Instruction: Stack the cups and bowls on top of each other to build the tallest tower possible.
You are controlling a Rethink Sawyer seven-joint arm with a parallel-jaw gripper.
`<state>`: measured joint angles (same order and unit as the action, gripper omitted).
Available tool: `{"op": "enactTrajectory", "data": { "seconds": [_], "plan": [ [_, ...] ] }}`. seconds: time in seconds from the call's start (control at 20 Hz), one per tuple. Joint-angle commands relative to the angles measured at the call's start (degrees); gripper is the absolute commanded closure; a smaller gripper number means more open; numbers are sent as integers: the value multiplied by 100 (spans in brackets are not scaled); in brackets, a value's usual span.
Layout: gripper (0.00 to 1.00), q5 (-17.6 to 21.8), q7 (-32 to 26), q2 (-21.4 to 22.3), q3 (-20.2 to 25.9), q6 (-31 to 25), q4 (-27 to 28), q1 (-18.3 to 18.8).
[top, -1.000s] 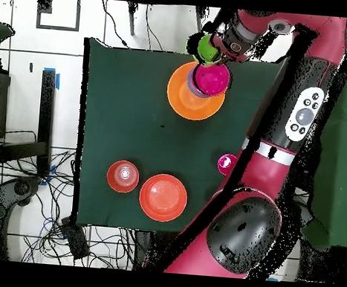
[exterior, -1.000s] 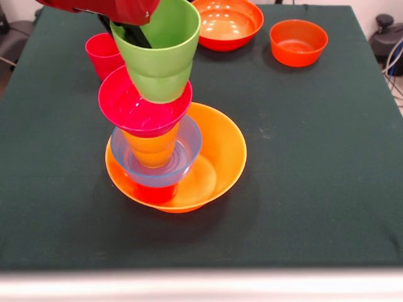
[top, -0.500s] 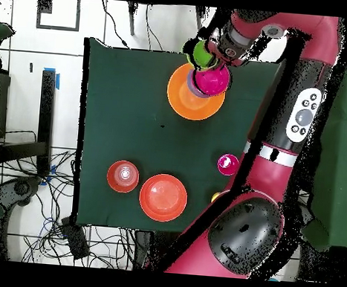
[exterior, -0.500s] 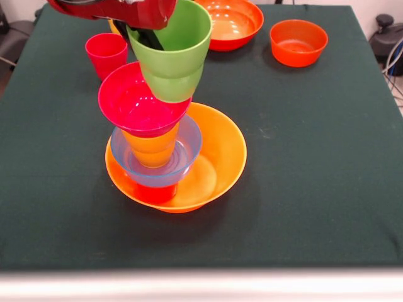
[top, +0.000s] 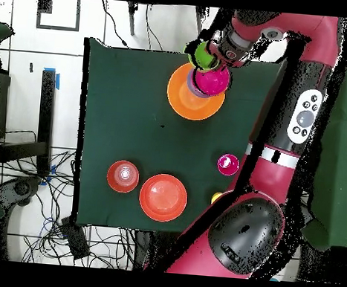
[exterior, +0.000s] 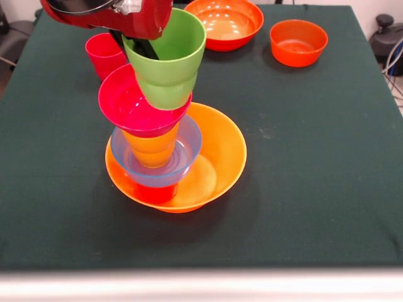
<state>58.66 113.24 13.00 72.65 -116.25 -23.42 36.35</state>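
Note:
The tower stands in the large orange bowl [exterior: 217, 148]: a red-orange cup [exterior: 154, 192], a light blue bowl [exterior: 182, 157], an orange cup [exterior: 151, 150], then a magenta bowl [exterior: 129, 104] on top. My gripper [exterior: 143, 45] is shut on the rim of a green cup [exterior: 167, 66], one black finger inside it. The cup hangs slightly tilted over the magenta bowl's near right rim, its base at the rim; I cannot tell if they touch. In the overhead view the green cup [top: 204, 55] sits beside the magenta bowl [top: 213, 79] over the orange bowl [top: 181, 98].
A crimson cup [exterior: 102, 53] stands behind the tower, close to the arm. A large red-orange bowl [exterior: 230, 22] and a smaller orange-red bowl [exterior: 298, 41] sit at the far side. In the overhead view a bit of yellow cup [top: 215, 197] shows beside the arm.
The green cup in my gripper swung a little to the right, then came back left and lower, closer to the magenta bowl. The tower has not moved.

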Motion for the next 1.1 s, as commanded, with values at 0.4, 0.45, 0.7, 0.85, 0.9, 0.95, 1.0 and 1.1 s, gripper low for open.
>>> {"op": "enactTrajectory", "data": {
  "seconds": [0.4, 0.45, 0.7, 0.85, 0.9, 0.95, 1.0, 1.1],
  "plan": [
    [100, -29, -1711, -71, -757, 287, -408, 0],
    [100, -41, -1708, -75, -768, 306, -418, 3],
    [100, -60, -1708, -52, -799, 308, -442, 19],
    [100, -52, -1720, -59, -800, 316, -434, 18],
    [100, -53, -1728, -59, -808, 324, -446, 24],
    [100, -53, -1730, -59, -810, 325, -448, 26],
    [100, -54, -1739, -59, -817, 329, -459, 33],
    [100, -67, -1741, -61, -835, 348, -490, 50]
  ]
}}
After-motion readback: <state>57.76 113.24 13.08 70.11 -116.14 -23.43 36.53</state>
